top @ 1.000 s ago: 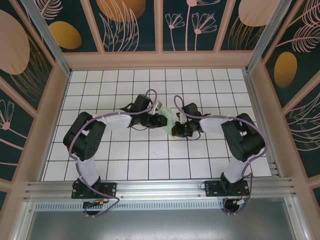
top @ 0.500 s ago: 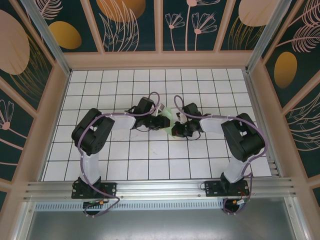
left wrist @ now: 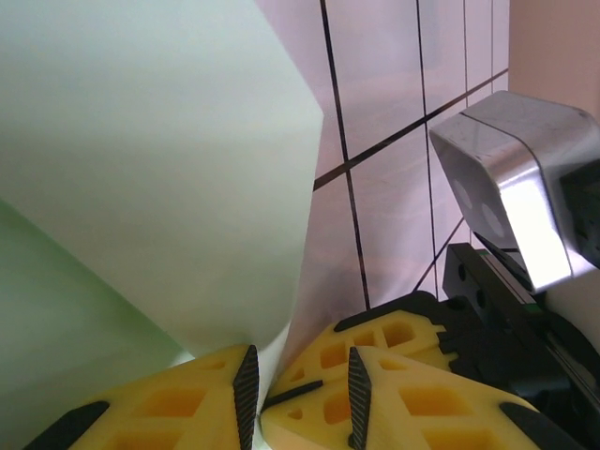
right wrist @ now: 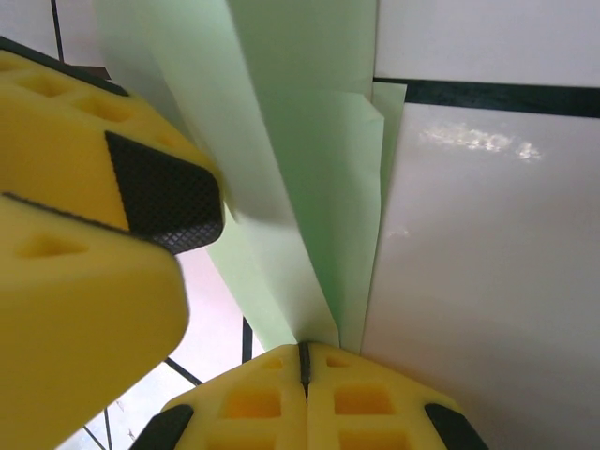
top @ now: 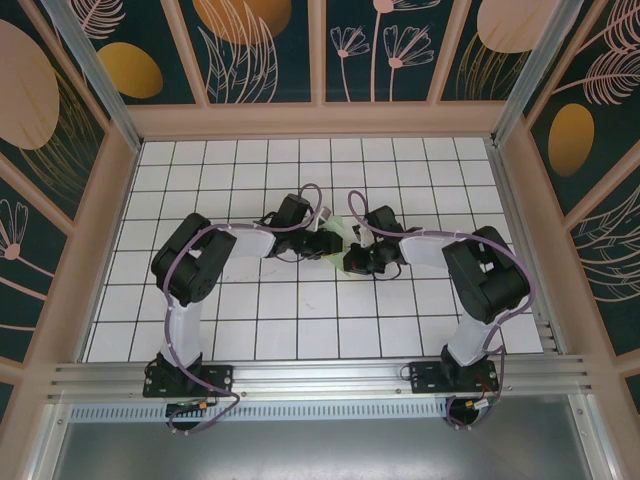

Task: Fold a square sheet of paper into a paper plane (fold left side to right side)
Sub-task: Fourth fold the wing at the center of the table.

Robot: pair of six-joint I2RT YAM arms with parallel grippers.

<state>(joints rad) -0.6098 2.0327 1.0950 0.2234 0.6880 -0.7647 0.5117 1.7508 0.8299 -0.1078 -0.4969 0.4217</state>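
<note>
**Even light, soft wrist close-ups**

Your top view is bright, flat-lit and sharp, faint shadows under the arms (top: 190, 270). Left wrist: paper (left wrist: 159, 141) washes out, blurry. Right wrist: glare streak on tile (right wrist: 478, 141), near fingers (right wrist: 84, 319) out of focus.

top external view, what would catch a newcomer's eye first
The pale green sheet of paper sits mid-table on the white grid tiles. The right tool is shut on its folds, seen close up; the left tool has its jaws apart at a lifted flap.
</note>
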